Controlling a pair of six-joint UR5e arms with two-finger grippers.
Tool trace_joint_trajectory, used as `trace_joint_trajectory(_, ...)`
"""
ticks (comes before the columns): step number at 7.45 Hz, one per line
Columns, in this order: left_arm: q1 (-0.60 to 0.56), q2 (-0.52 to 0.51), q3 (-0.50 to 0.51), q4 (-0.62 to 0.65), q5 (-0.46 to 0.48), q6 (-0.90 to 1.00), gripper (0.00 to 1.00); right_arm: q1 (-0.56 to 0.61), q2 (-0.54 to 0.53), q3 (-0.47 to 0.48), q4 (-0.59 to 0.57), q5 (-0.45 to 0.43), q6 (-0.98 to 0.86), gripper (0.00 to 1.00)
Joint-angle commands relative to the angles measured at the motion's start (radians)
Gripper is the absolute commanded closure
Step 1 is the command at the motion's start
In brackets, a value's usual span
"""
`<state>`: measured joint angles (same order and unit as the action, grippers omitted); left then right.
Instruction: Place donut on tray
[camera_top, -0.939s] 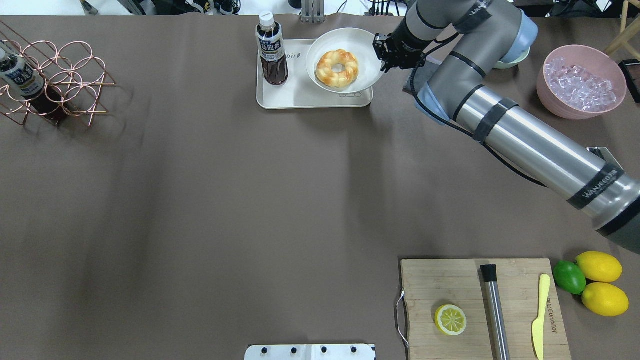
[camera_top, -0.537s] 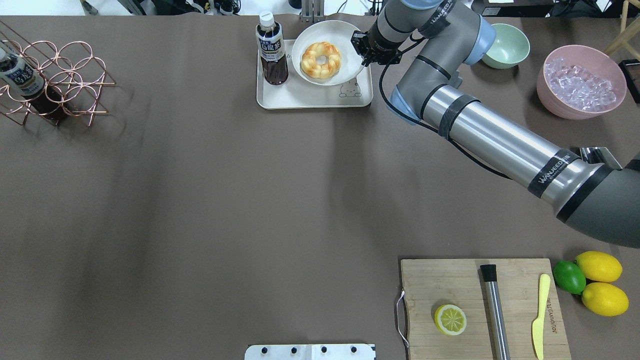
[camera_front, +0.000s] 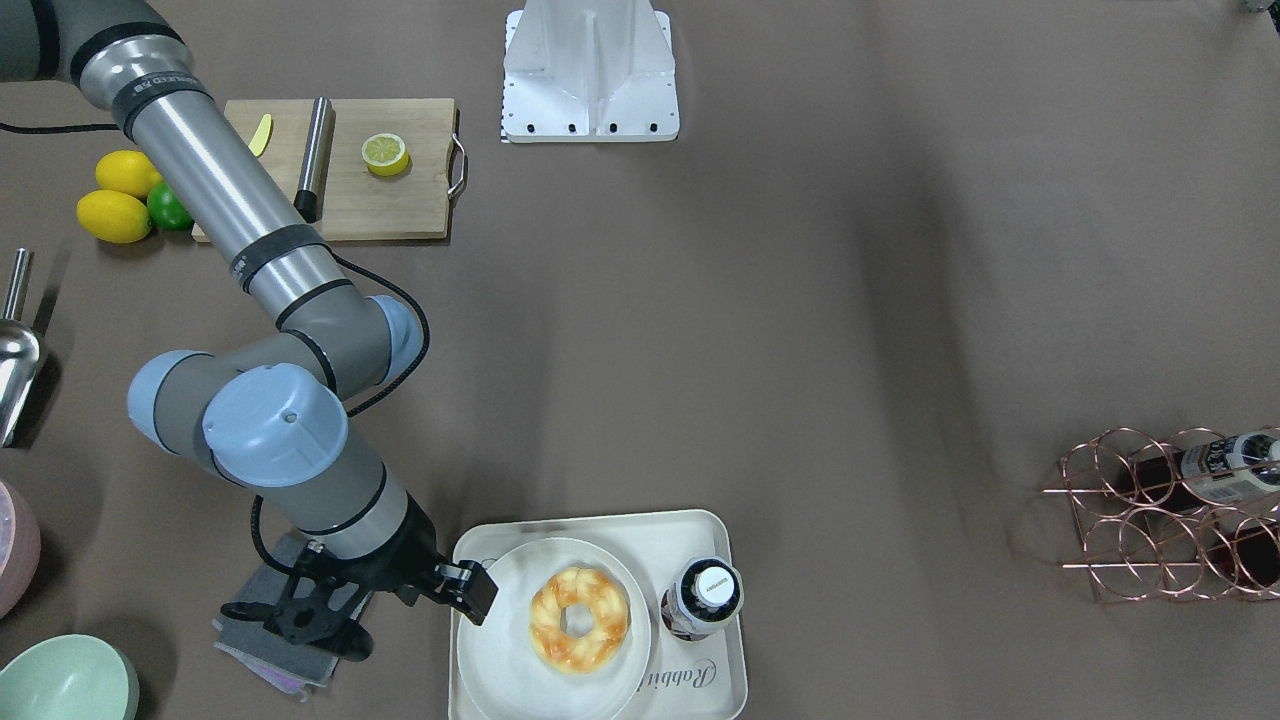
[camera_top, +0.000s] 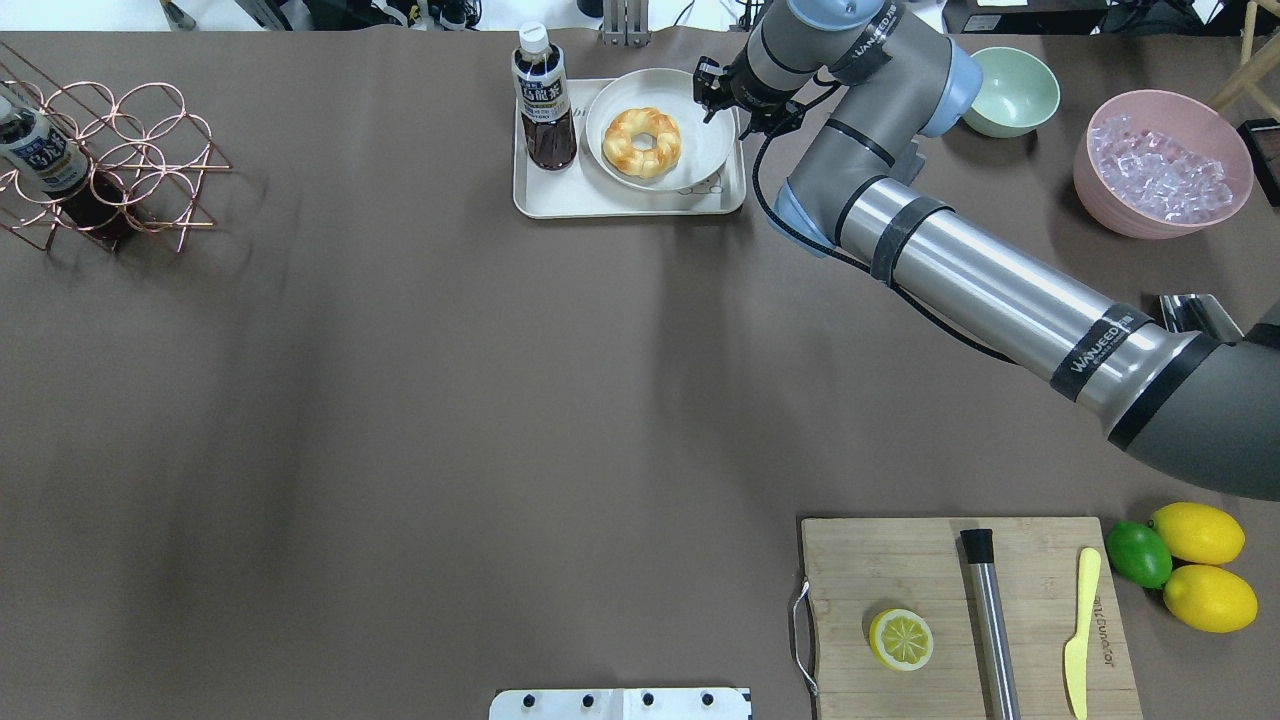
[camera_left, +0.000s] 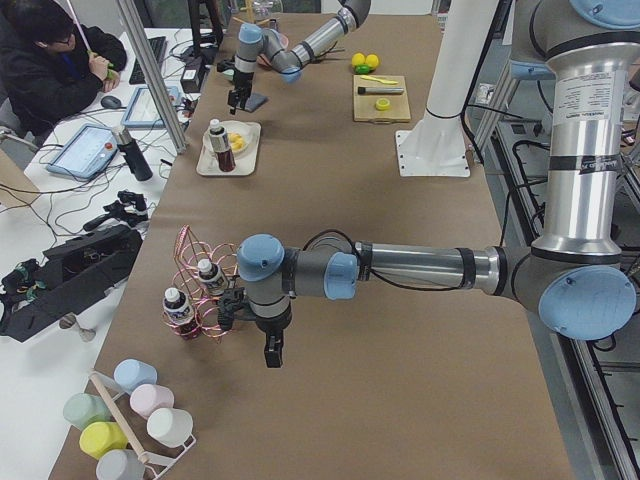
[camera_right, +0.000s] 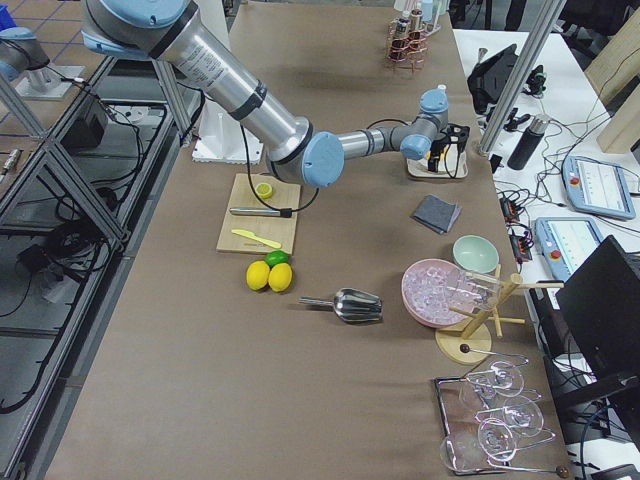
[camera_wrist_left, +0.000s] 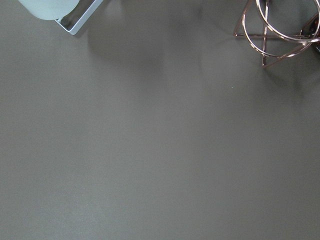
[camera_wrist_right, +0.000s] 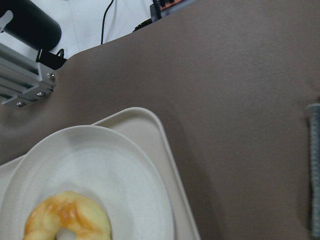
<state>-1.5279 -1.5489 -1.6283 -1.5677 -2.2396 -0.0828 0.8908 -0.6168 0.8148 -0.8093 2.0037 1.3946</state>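
The donut (camera_top: 642, 142) is golden-yellow with brown glazed patches and lies on a round white plate (camera_top: 700, 150). The plate sits on the right half of the cream tray (camera_top: 600, 200) at the table's far edge. My right gripper (camera_top: 716, 93) is at the plate's right rim and looks open. In the front-facing view the gripper (camera_front: 478, 592) touches the rim of the plate (camera_front: 500, 660), and the donut (camera_front: 579, 618) is in the middle. The right wrist view shows the donut (camera_wrist_right: 67, 217) and the tray rim (camera_wrist_right: 150, 125). My left gripper (camera_left: 273, 355) hangs over bare table; I cannot tell its state.
A dark tea bottle (camera_top: 543, 100) stands on the tray's left half. A green bowl (camera_top: 1015, 92) and a pink bowl of ice (camera_top: 1160, 165) stand to the right. A copper wire rack (camera_top: 110, 160) is far left, and a cutting board (camera_top: 900, 560) with a halved lemon (camera_top: 900, 639) is near right.
My right gripper carried the plate with the donut leftward over the tray, then brought it down onto the tray's right half.
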Motion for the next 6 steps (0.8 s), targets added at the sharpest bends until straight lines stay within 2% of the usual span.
trace_joint_trajectory(1,0.000,0.001,-0.001,0.000,0.000,0.000,0.02,0.100,-0.257,0.281,-0.007,0.192,-0.067,0.00)
trace_joint_trajectory(2,0.000,0.001,-0.001,0.000,-0.002,0.000,0.02,0.141,-0.365,0.385,-0.010,0.257,-0.113,0.00)
trace_joint_trajectory(4,0.000,0.003,-0.001,0.000,-0.002,0.000,0.02,0.230,-0.478,0.467,-0.066,0.367,-0.243,0.00)
trace_joint_trajectory(5,0.000,0.003,-0.001,0.000,-0.002,0.000,0.02,0.247,-0.565,0.533,-0.095,0.372,-0.325,0.00)
trace_joint_trajectory(6,0.000,0.004,0.001,0.001,0.000,0.000,0.02,0.266,-0.642,0.620,-0.193,0.371,-0.410,0.00)
